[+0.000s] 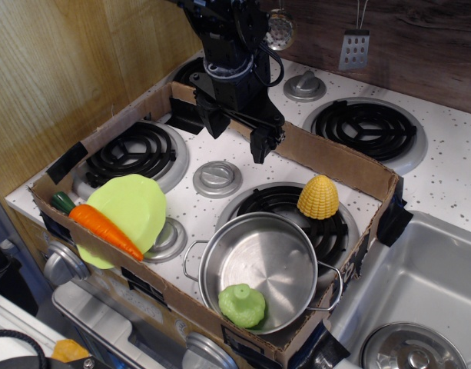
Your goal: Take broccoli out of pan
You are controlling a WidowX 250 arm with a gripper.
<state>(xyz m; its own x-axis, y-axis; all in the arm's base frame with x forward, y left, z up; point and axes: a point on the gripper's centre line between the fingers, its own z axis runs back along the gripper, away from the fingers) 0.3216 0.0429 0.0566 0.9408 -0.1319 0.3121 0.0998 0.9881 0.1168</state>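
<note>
**Broccoli still in the pan, gripper parked way up the back**

The broccoli (242, 304), that small lumpy pale-green plastic toy vegetable, is sitting inside the round shiny stainless-steel pan (281, 254), tucked right against the near wall, maybe leaning up on the rim a bit. Nothing else is in the pan with it.

Your black gripper (241, 132) hangs well apart from it, up over the far cardboard wall (339, 157) of the tray on the toy stove table (442, 173). Its fingers look spread and there's nothing between them, so you're starting empty.

Stuff I'd watch for:

- The broccoli hugs the pan wall, so one finger will probably land on the rim, or slip between wall and toy and just shove it around.
- The pan is light and sits on a burner coil; nudge it or snag a wire loop handle (190, 257) and the whole thing could slide or lift with you.
- The head is rounded and slick plastic, so a shallow pinch may squirt it out.
- The yellow toy corn cob (318, 197) sits just behind the pan on your way in, so come down from above, not across.

The flat lime-green plate (131, 207) holds an orange toy carrot (104, 227) along its near edge.
</note>
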